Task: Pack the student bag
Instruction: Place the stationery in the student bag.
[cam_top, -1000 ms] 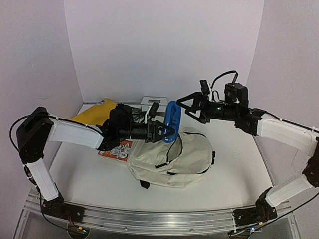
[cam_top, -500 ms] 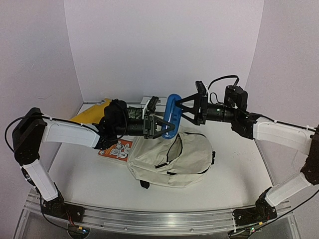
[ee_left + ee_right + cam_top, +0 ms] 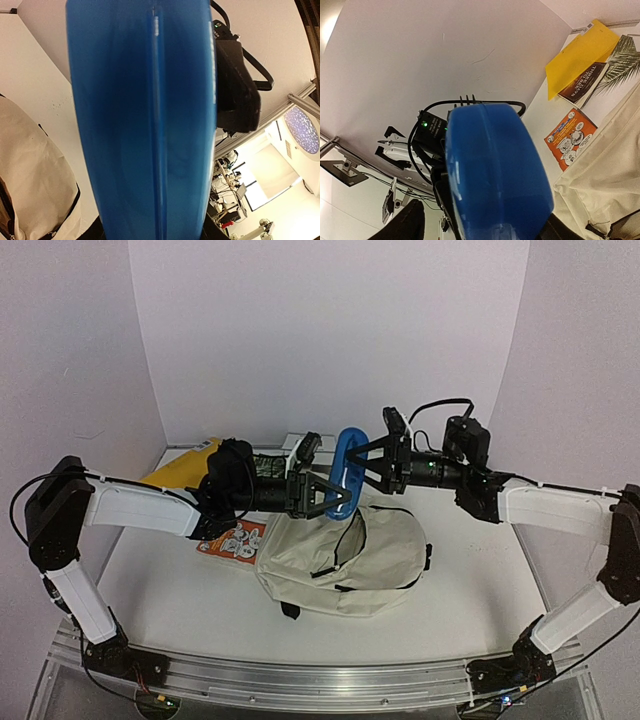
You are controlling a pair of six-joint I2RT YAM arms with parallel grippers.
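Observation:
The student bag (image 3: 350, 560), a cream backpack with black zippers, lies on the table with its top opening towards the back. It also shows in the left wrist view (image 3: 30, 170) and the right wrist view (image 3: 610, 165). My left gripper (image 3: 325, 498) is shut on a blue oval hard case (image 3: 348, 472) and holds it on edge in the air above the bag's opening. The case fills the left wrist view (image 3: 145, 115). My right gripper (image 3: 372, 465) is open, with its fingers spread either side of the case (image 3: 495, 175) from the right. Whether they touch it is unclear.
A yellow envelope (image 3: 185, 468), an orange booklet (image 3: 235, 540) and a dark book (image 3: 582, 86) lie left of the bag under my left arm. A palm-leaf cover (image 3: 625, 65) and a white item (image 3: 300, 443) lie at the back.
My right gripper has moved left until its open fingers straddle the blue case. My left gripper has raised the case slightly and keeps hold of it.

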